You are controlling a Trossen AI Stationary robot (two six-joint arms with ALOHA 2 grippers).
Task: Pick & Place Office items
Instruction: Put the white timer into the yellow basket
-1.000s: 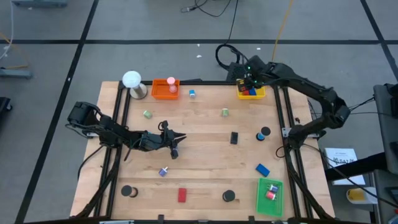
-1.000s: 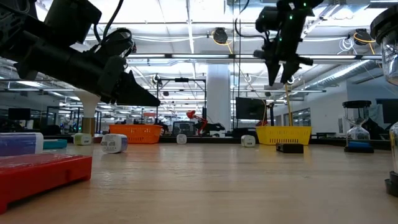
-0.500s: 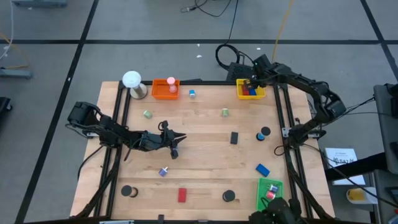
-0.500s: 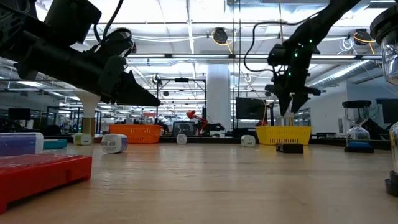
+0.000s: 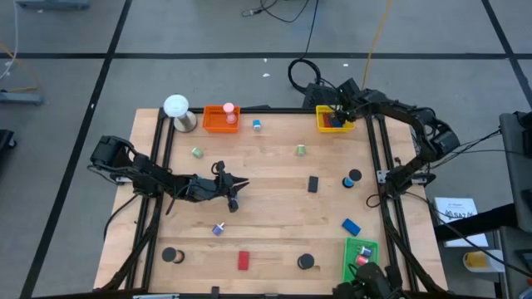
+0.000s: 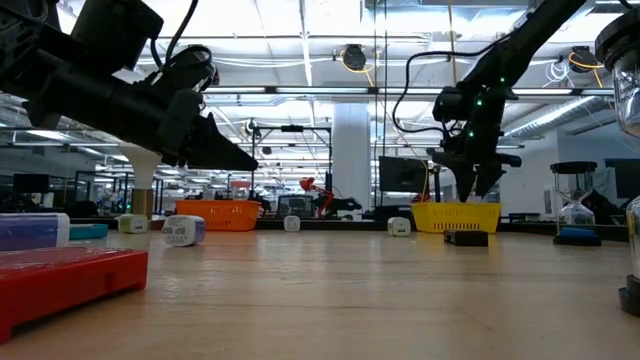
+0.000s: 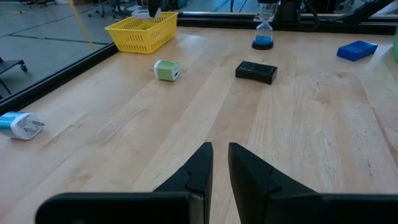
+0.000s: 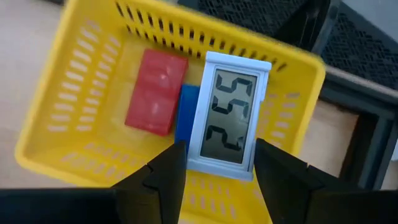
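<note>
Right gripper point(image 8: 214, 163), upper right of the high view, grips a small clock point(image 8: 229, 116) over the yellow basket point(image 8: 68, 118), so I'd lower it straight before letting go; left gripper point(image 7: 219, 163) waits slightly open mid-left.

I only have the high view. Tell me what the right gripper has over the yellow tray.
Observer: The right wrist view shows the right gripper clamped on a small white-framed digital display.
Operator: Report what's already in that tray.
Observer: A red block and a blue block lie in the yellow tray, side by side.
Operator: Give me the height.
Observer: In the low view the fingertips hang just above the tray's rim, not inside it.
</note>
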